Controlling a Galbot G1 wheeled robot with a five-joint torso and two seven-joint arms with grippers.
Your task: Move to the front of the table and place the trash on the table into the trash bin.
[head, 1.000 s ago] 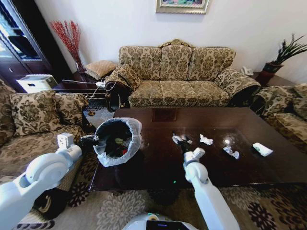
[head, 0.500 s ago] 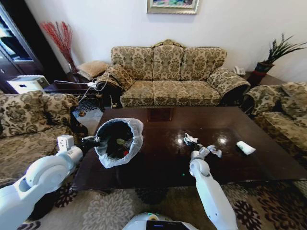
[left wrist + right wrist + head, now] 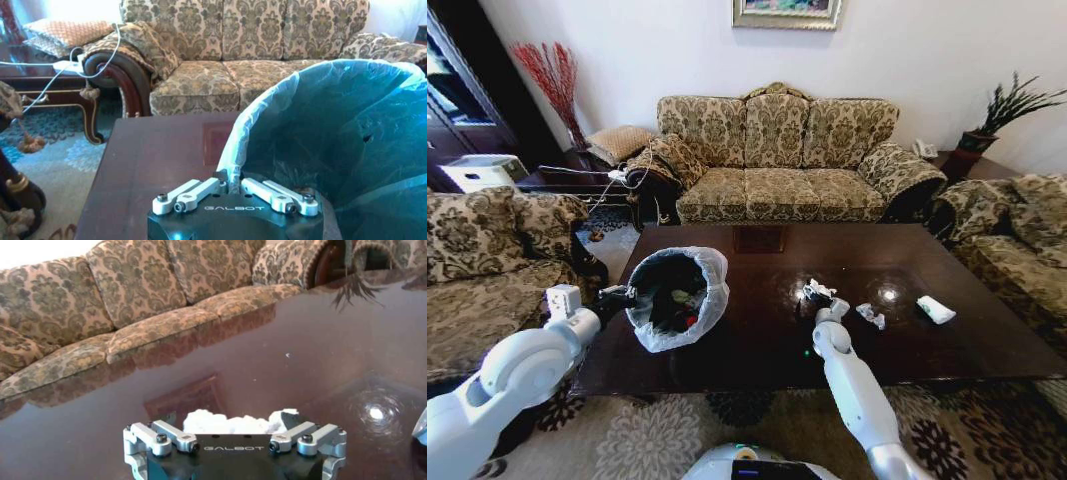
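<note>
Pick-up step: right claw [image 3: 235, 424] open around paper wad [image 3: 230, 423] on bench [image 3: 757, 340]; left claw [image 3: 233, 189] pinched bin [image 3: 677, 297] rim; next, carry wad binward

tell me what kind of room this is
Most likely a home living room: a patterned three-seat sofa stands behind a glossy dark coffee table, with a framed picture on the wall and a potted plant in the corner.

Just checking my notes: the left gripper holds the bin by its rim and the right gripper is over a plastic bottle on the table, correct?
Not quite. The right gripper is at a crumpled white paper wad, not a bottle, as the right wrist view shows. The rest holds: the left gripper grips the bin by its rim, at the table.
</note>
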